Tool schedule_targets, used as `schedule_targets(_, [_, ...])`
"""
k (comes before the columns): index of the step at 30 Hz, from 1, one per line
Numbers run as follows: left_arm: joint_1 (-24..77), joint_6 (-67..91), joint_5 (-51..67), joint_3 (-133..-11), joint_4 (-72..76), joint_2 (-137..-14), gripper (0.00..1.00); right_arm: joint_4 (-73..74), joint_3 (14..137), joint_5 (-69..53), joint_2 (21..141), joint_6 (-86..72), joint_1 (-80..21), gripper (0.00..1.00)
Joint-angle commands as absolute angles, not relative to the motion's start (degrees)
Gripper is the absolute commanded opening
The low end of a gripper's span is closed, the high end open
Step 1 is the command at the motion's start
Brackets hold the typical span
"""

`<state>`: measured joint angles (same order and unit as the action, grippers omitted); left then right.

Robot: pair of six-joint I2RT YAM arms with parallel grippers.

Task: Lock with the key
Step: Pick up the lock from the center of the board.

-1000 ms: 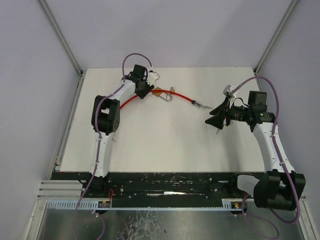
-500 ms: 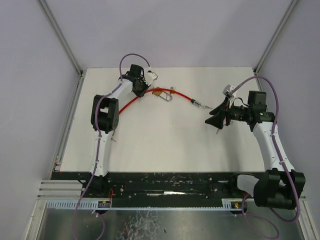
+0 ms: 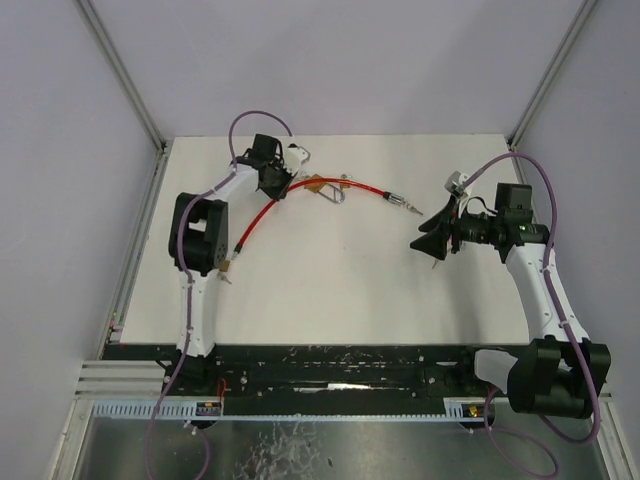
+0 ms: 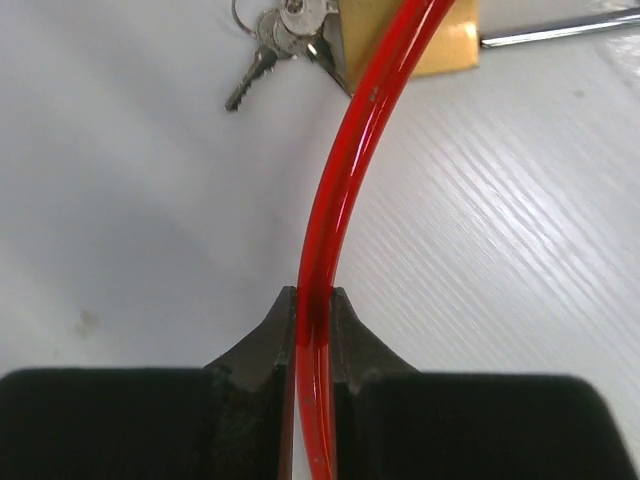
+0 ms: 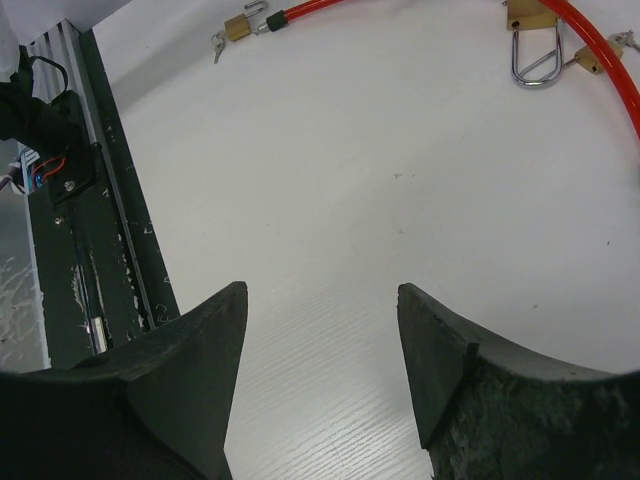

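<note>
Locking not started, by the look of it: the keys (image 4: 270, 35) lie on the table (image 3: 330, 290) against the brass padlock (image 4: 425, 45), and no claw is on them (can't tell if one sits in the keyhole). Left gripper (image 4: 313, 300) is pinched shut on the red cable (image 4: 345, 180), with padlock and keys just ahead of its tips. Right gripper (image 5: 320, 292) is wide, holding nothing, well apart from the padlock.

Soft, even light fills every view, leaving only faint shadows on the white table (image 3: 330, 280). In the left wrist view a sheen streaks the tabletop, and the red cable (image 4: 335, 200) blurs nearest the lens, seemingly out of focus.
</note>
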<state>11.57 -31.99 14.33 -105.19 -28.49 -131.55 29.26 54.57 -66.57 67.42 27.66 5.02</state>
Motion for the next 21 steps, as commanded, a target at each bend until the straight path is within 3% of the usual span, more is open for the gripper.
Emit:
schedule_targets(1, [11.65,-23.23,17.74,-94.27,-12.96,-118.13,0.0,30.43,56.83,-68.0,67.9,29.08,4.66,0.68])
schedule_targets(7, [15.35,-20.07,13.65,-78.45,-2.32,-104.37,0.0,30.8,57.05,-68.47,68.17,29.4,4.66,0.68])
schedule_targets(16, [22.55,-16.89,11.66,-64.61,8.08,-87.68,0.0,28.33,55.88,-69.87,67.98,28.04,4.66,0.68])
schedule_targets(21, [24.32,-10.7,13.26,-60.12,12.3,-81.05,0.0,23.75,55.87,-70.99,69.8,27.5,4.66,0.77])
